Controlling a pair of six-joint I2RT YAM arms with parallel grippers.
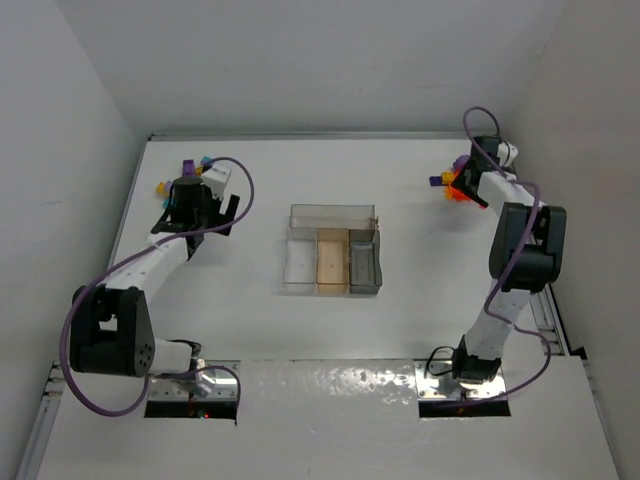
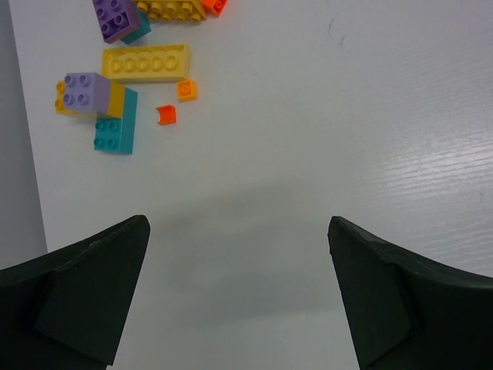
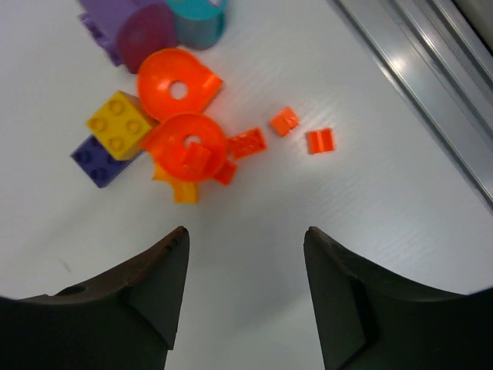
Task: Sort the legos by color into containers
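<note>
My left gripper [image 2: 237, 231] stands wide near the bricks [image 2: 115, 100] at far left. My right gripper [image 3: 246, 239], jaws apart and holding nothing, hovers by the mixed-colour bricks [image 3: 185, 142] at far right. The tray [image 1: 332, 209] sits between the 2 piles.

legos [image 3: 119, 123]: glossy plastic | table [image 2: 308, 116]: matt white, faintly grained | fingers [image 3: 131, 301]: matt black

Tray [image 1: 331, 211] mid-table; legos [image 1: 187, 166] far left and far right, latter of mixed colours.
</note>
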